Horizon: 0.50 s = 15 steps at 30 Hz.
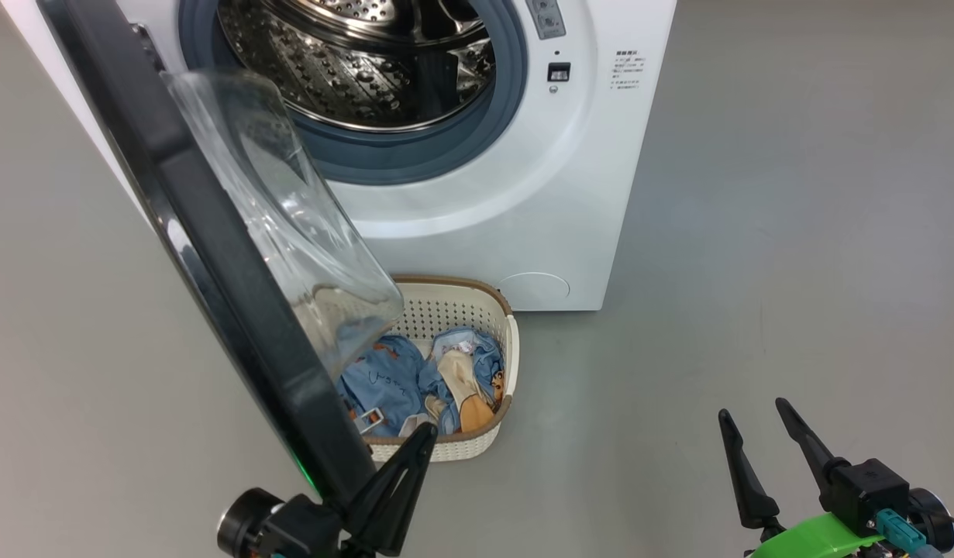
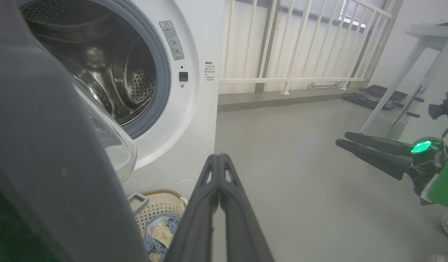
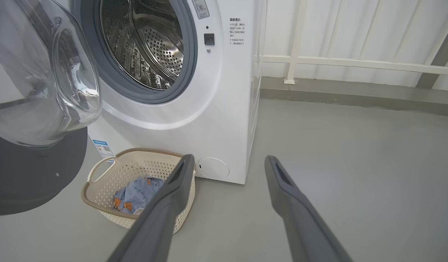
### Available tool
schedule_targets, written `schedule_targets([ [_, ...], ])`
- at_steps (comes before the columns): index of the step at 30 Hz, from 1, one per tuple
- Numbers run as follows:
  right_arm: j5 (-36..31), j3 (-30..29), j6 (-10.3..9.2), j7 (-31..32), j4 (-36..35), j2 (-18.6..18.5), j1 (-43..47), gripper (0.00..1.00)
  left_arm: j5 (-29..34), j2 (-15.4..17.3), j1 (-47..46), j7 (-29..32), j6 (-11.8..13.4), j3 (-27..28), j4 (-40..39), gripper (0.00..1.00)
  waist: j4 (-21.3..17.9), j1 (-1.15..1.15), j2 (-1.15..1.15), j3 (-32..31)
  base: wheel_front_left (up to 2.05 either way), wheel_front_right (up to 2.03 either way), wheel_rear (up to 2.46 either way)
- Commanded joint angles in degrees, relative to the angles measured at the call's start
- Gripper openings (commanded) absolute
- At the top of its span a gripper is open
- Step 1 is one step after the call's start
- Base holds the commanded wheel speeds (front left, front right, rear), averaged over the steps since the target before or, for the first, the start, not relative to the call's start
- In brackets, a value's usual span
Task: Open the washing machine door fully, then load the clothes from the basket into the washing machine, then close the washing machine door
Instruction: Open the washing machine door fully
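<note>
The washing machine door (image 1: 205, 256) is swung out but, to my eye, not all the way yet. From the head view its black rim cuts diagonally across the left side, and the glass bowl (image 1: 291, 225) hangs right over the left part of the basket (image 1: 453, 314). The basket sits on the floor (image 1: 755, 232) just in front of the washing machine (image 1: 523, 232), with the clothes (image 1: 391, 380) piled inside and the drum (image 1: 368, 70) open.

That overlap is what worries me. If the door isn't pushed wider first, reaching for the clothes probably means bumping the glass or swinging the door back toward the opening. A pinched-together pair of fingers is also a slippery thing to push with, so it could slide off the rim and jab the basket, shoving it along the floor.

The left gripper (image 1: 426, 432) reaches in low, jaws clenched on nothing, with the tips just beside the door's lower edge and in front of the basket's near rim. I can't tell if they're actually touching the door. The right gripper (image 1: 752, 409) hangs well off to the right over bare floor, jaws spread wide and empty, pointing toward the machine.
</note>
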Motion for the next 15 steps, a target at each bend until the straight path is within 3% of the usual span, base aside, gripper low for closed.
schedule_targets([
  [1, 1.4, 1.6, 0.35, -0.4, -1.2, -0.8, -2.3, 1.0, 0.3, -0.2, -1.2, -0.3, 0.1, 2.5, -0.8, 0.0, 0.0, 0.0, 0.0, 0.2, 0.0, 0.0, 0.0],
  [15, 1.7, 1.4, 0.35, -0.4, -0.7, -0.4, -3.0, 1.0, 0.4, -2.5, -2.9, -0.3, -0.1, 5.0, 2.8, 0.0, 0.3, 0.0, 0.0, 1.2, 0.0, 0.0, 0.0],
])
